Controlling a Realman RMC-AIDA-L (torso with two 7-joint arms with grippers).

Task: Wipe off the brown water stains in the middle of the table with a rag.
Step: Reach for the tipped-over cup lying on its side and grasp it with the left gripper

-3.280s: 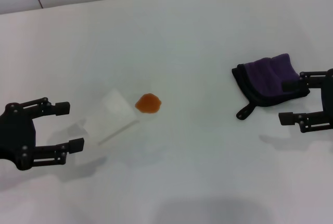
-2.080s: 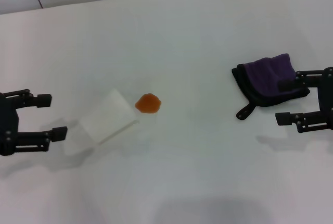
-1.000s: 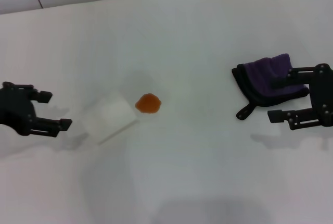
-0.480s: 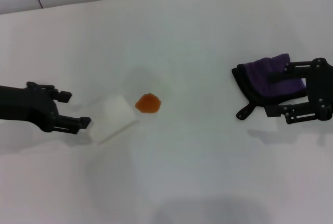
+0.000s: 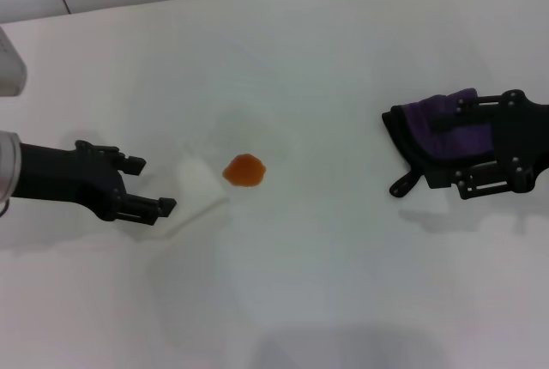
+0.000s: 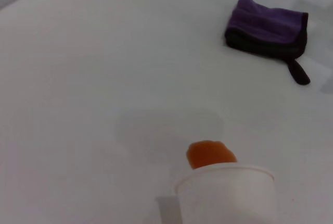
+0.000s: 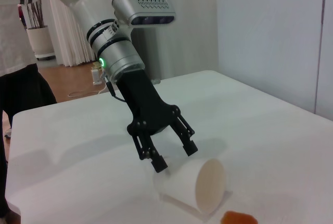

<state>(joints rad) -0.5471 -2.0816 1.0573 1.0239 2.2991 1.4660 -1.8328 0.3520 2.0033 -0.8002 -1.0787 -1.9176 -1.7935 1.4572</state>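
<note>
White table (image 5: 326, 283) seen from the head view; brown water stains (image 5: 244, 170) sit as one small orange-brown blob near the middle, just beside an opaque white paper cup (image 5: 199, 182) lying on its side to the blob's left; left wrist view shows the same blob (image 6: 209, 153) right behind the cup's rim (image 6: 225, 174), touching or nearly so, cannot tell which; right wrist view shows the cup (image 7: 200, 185) tipped over with its open mouth facing the camera and the blob (image 7: 238, 218) near it; left gripper (image 5: 151, 184) reaches in from the left side, low over the table, fingers spread apart, tips just beside the closed end of the cup, nothing pinched between them; same gripper (image 7: 174, 156) in the right wrist view, fingers apart just above the cup; rag (image 5: 437, 137) lies at the right side of the table, well apart from the stain, dark purple with black edging and a black loop tab (image 5: 403, 184) pointing toward the near-left; rag (image 6: 266, 25) also in the left wrist view, far from the cup; right gripper (image 5: 474, 148) is over the rag's right part, fingers spread, one along the far edge and one along the near edge; whether the fingers touch the cloth, cannot tell.
</note>
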